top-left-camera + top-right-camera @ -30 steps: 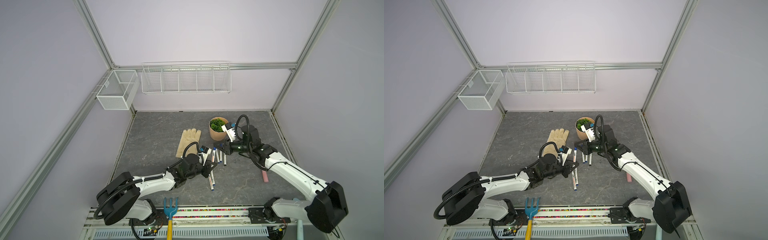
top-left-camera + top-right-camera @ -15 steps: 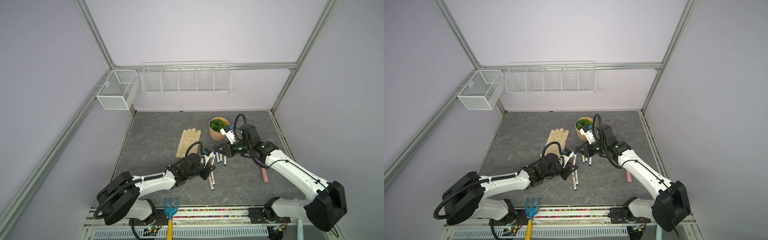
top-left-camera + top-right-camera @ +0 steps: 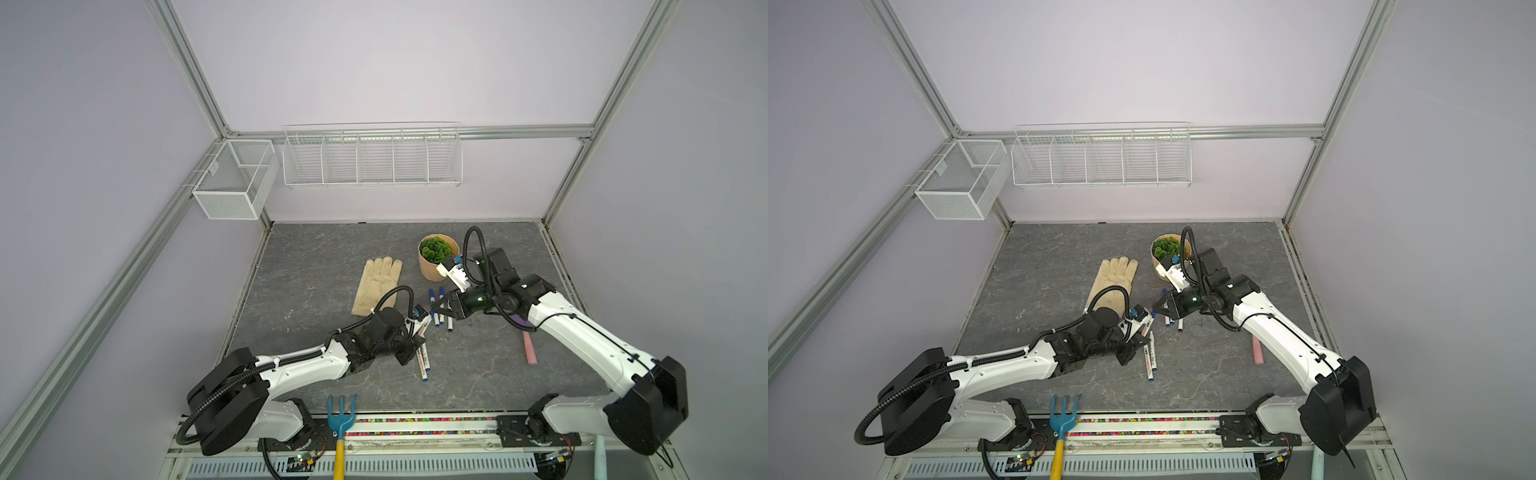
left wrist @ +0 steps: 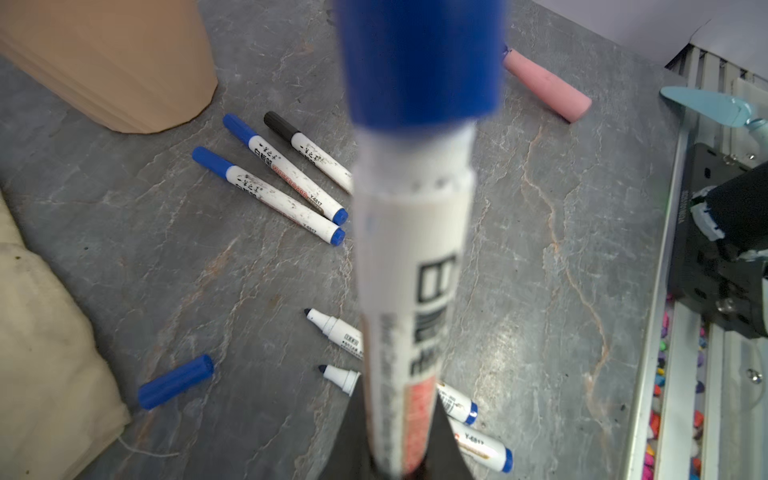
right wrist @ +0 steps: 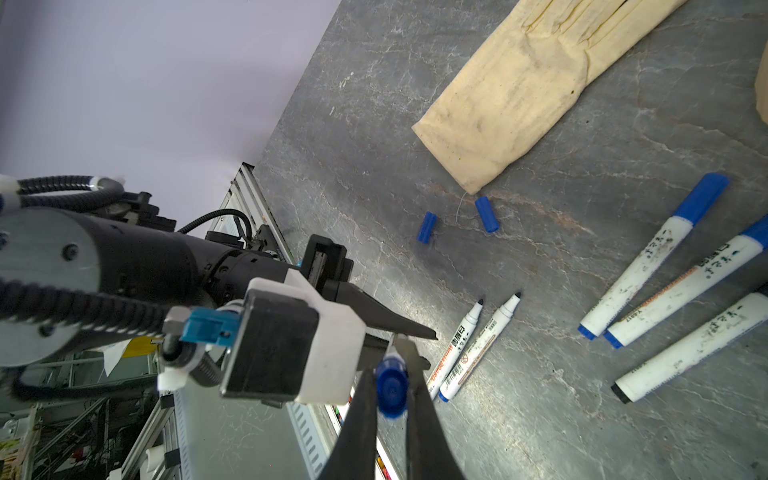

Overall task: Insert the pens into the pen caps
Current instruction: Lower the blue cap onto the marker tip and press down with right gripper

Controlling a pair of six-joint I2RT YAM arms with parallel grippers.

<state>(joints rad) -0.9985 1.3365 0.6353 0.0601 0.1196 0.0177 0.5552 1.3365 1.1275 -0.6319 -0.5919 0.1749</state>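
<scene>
**Entry: pens and caps, six of each, on the grey surface (image 3: 332, 266).**

- **Finished:** three capped pens (image 4: 286, 168), two with blue caps and one with black, are laid side by side near the plant pot (image 3: 428, 272).
- **In progress:** one pen (image 4: 409, 291) is clamped by its barrel in the left hand (image 4: 399, 419) and held clear of the surface. A blue cap (image 4: 419, 58) is fitted over its tip, and this cap is pinched between the fingers of the right hand (image 5: 391, 386). A white collar is seen between cap and barrel, so the cap is judged not quite pressed home.
- **Outstanding:** two uncapped pens (image 5: 482, 345) are laid together on the surface just beside the left hand. Two loose blue caps (image 5: 487, 214) are laid near the cuff of the glove (image 5: 519, 95).
- **Progress:** the task is judged about half done. A fourth pair is being joined, and two pairs are not yet matched.
</scene>
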